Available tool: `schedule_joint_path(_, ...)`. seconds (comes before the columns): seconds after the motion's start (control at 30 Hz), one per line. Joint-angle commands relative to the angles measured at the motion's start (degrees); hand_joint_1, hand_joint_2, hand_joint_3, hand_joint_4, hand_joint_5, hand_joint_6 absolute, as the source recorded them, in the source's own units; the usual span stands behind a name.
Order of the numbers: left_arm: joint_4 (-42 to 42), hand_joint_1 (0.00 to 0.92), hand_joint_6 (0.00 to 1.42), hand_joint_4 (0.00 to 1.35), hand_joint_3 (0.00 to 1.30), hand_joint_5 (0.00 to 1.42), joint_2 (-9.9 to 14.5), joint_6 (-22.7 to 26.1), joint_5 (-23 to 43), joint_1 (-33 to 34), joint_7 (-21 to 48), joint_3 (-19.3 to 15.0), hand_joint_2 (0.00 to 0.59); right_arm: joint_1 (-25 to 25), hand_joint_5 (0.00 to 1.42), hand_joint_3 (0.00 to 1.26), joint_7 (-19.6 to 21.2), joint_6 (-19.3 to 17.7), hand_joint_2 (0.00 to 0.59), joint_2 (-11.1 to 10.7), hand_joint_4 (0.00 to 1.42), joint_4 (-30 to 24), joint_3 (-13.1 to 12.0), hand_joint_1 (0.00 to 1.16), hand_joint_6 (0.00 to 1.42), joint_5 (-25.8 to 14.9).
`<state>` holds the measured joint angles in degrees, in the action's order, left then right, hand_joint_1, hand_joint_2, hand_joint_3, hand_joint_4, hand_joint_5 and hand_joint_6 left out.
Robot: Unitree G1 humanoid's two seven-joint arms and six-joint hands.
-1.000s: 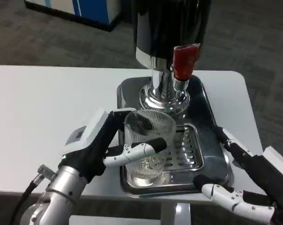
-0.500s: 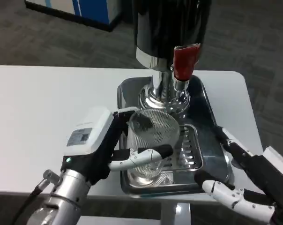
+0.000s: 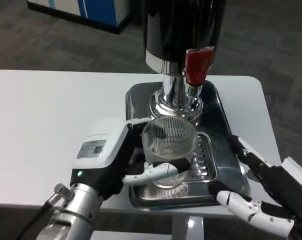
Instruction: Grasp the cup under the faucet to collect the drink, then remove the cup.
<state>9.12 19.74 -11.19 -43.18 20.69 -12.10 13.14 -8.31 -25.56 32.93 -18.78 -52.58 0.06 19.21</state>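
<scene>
A clear ribbed glass cup (image 3: 169,146) is lifted just above the drip grille (image 3: 201,159), tilted a little, and my left hand (image 3: 122,156) grips it from the left with fingers wrapped around its near side. The red-handled faucet (image 3: 197,67) of the black and chrome dispenser (image 3: 178,45) hangs farther back and to the right of the cup's mouth. My right hand (image 3: 261,192) hovers high near the tray's right front corner, fingers spread, holding nothing.
The dispenser stands on a chrome drip tray (image 3: 226,127) near the white table's (image 3: 51,115) front edge. Bare tabletop stretches to the left. Grey carpet and a blue cabinet (image 3: 91,10) lie beyond the table.
My left hand has carried the cup forward and to the right, toward the faucet. The right hand has barely moved.
</scene>
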Motion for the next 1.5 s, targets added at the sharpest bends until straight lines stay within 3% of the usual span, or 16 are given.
schedule_joint_path(0.03, 0.38, 0.062, 0.38, 0.47, 0.56, 0.6, 1.26, 2.81, -1.83, -1.72, 1.7, 1.26, 0.248, -0.68, 0.0, 0.0, 0.98, 0.25, 0.345, -0.23, 0.02, -0.37, -0.51, 0.46, 0.03, -1.05)
schedule_joint_path(0.87, -0.1, 0.072, 0.37, 0.37, 0.57, 0.59, 1.72, 12.21, -3.29, 1.63, 8.57, 3.09, 0.227, -1.28, 0.01, 0.0, 1.85, 0.11, 0.349, -0.62, 0.02, -0.09, -1.66, 0.44, 0.03, -3.88)
schedule_joint_path(1.5, -3.67, 0.087, 0.4, 0.35, 0.51, 0.58, 1.59, 14.72, -1.75, 2.69, 12.09, 3.08, 0.21, -0.77, 0.01, 0.0, 2.22, 0.25, 0.35, -0.75, 0.03, 0.53, -1.8, 0.43, 0.03, -4.51)
